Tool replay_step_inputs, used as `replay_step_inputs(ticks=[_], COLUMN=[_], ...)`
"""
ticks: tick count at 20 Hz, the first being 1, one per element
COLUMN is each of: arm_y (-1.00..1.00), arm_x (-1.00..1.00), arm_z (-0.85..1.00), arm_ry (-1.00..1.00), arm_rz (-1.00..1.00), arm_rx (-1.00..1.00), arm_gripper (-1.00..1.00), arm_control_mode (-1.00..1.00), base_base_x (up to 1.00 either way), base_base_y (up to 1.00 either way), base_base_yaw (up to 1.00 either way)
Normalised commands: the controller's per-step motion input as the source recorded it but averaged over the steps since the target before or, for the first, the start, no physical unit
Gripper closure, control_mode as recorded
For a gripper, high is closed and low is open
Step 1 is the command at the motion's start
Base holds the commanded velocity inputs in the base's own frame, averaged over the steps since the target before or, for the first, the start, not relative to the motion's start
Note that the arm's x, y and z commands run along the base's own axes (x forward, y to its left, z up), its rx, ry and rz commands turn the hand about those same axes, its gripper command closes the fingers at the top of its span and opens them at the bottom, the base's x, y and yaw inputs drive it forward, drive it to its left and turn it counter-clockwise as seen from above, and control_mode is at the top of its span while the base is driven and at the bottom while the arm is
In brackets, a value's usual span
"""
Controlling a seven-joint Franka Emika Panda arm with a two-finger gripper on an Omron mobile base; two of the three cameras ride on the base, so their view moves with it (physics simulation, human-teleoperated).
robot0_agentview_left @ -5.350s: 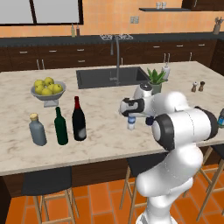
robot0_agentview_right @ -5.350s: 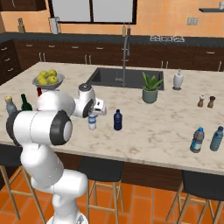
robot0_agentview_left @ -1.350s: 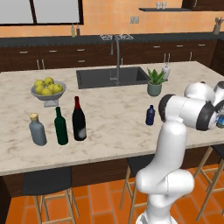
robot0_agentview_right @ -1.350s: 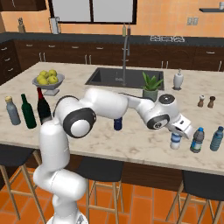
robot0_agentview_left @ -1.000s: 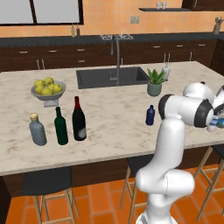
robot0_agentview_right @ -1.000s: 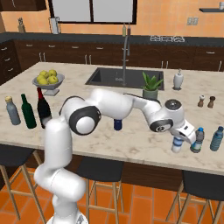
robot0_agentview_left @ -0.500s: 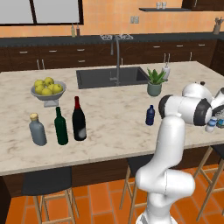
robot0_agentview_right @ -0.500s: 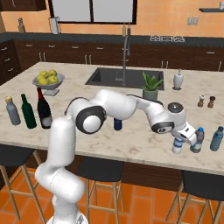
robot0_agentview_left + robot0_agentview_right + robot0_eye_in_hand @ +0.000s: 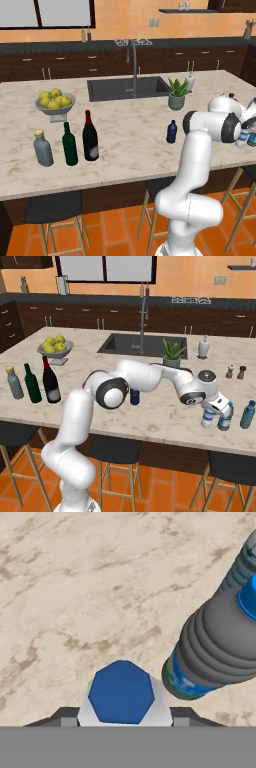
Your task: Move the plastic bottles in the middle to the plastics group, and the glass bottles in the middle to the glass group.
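Observation:
The small water bottle (image 9: pixel 207 418) with a blue cap (image 9: pixel 121 692) stands at the counter's right end, and my gripper (image 9: pixel 210 410) is shut on it from above. In the hand view the dark fingertips (image 9: pixel 68 715) flank its white shoulders. Right beside it are a ribbed clear bottle with a blue label (image 9: pixel 215 647) and the blue plastic bottle (image 9: pixel 247 414) with a dark cap. At the left, the near-black wine bottle (image 9: pixel 90 137) stands next to the slim green wine bottle (image 9: pixel 69 145) and the squat grey bottle (image 9: pixel 43 149).
A small dark blue bottle (image 9: pixel 171 132) stands mid-counter beside my arm. The fruit bowl (image 9: pixel 55 102), sink (image 9: pixel 127 88), potted plant (image 9: pixel 177 94) and salt and pepper shakers (image 9: pixel 235 372) sit further back. The counter's front edge is close to the plastic bottles.
My gripper has carried the water bottle right and down, from above the counter to beside the clear and blue plastic bottles. The wine bottles have not moved.

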Motion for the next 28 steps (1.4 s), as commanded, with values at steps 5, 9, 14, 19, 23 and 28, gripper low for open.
replay_step_inputs(ticks=[5,9,14,19,23,28], arm_y=[-0.02,0.0,0.0,0.0,0.08,0.24], arm_x=[0.0,0.0,0.0,0.0,-0.13,-0.49], arm_z=[-0.18,0.0,0.03,0.05,0.38,0.52], arm_ry=[0.0,0.0,0.0,0.0,0.0,0.0], arm_rz=[0.0,0.0,0.0,0.0,0.0,0.0], arm_rx=[0.0,0.0,0.0,0.0,0.0,-0.01], arm_gripper=[1.0,-1.0,-1.0,-1.0,-1.0,-1.0], arm_control_mode=[-1.0,-1.0,-1.0,-1.0,-1.0,-1.0], base_base_x=[0.0,0.0,0.0,0.0,0.0,0.0], base_base_y=[0.0,0.0,0.0,0.0,0.0,0.0], base_base_yaw=[0.0,0.0,0.0,0.0,0.0,0.0])
